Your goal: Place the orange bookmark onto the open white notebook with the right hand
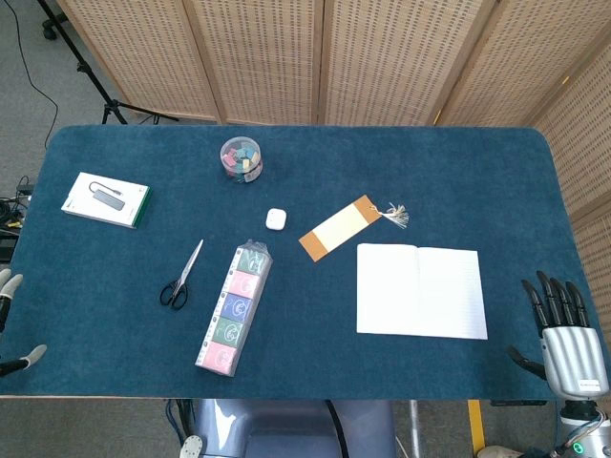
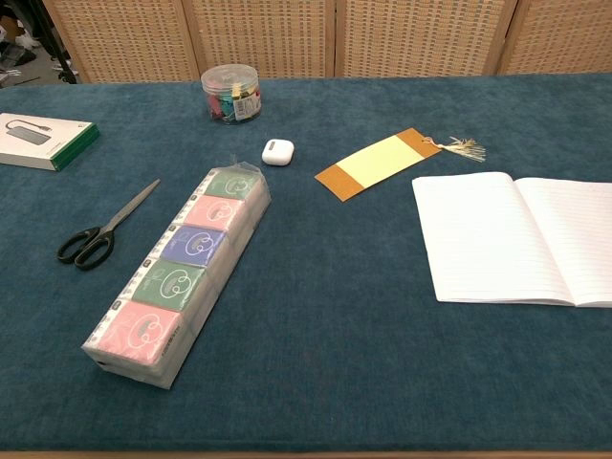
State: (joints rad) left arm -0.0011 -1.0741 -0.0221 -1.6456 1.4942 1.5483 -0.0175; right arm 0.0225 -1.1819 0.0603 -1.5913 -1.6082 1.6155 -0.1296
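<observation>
The orange bookmark (image 1: 337, 229) with a pale yellow centre and a tassel lies flat on the blue table, just up and left of the open white notebook (image 1: 420, 291). The chest view shows the bookmark (image 2: 381, 163) and the notebook (image 2: 516, 239) too. My right hand (image 1: 561, 329) hovers at the table's right front corner, fingers spread, holding nothing, well right of the notebook. Only the fingertips of my left hand (image 1: 11, 324) show at the left edge, apart and holding nothing. Neither hand appears in the chest view.
A long pack of tissue packets (image 1: 235, 307), black scissors (image 1: 181, 277), a small white case (image 1: 276, 219), a clear jar of clips (image 1: 241, 157) and a white boxed item (image 1: 106, 199) lie on the left half of the table. Wicker screens stand behind.
</observation>
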